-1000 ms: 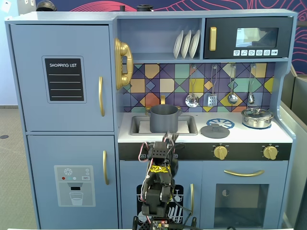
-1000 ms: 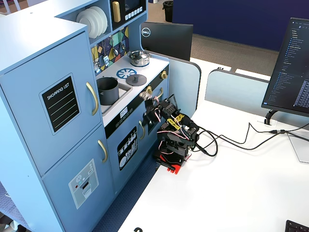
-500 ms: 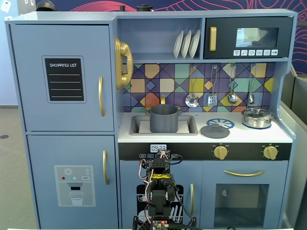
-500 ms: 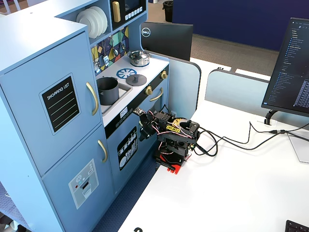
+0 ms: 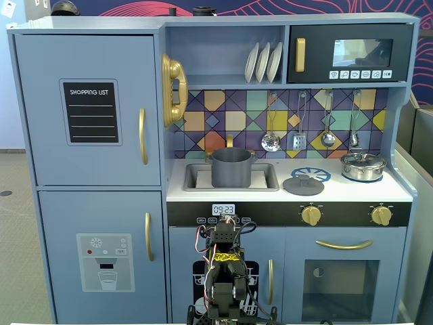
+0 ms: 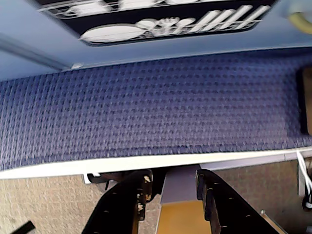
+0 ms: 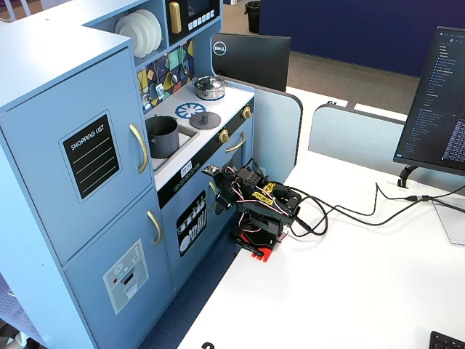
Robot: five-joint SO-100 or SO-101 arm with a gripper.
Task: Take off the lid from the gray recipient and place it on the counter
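The gray recipient [image 5: 232,167] stands uncovered in the sunken sink and also shows in the other fixed view [image 7: 161,136]. The dark gray lid [image 5: 303,184] lies flat on the white counter [image 5: 338,193] to the pot's right, partly over the blue burner print; the other fixed view shows it too [image 7: 205,120]. My arm [image 5: 226,267] is folded low on the white table in front of the kitchen, well below the counter. In the wrist view my gripper [image 6: 173,187] is open and empty, pointing down past the table edge at blue carpet.
A shiny silver pot with its lid [image 5: 362,166] stands at the counter's right end. Utensils [image 5: 298,125] hang above the counter. A monitor [image 7: 251,59] stands beside the kitchen, another monitor [image 7: 439,102] is at the right, and cables [image 7: 349,211] run across the table.
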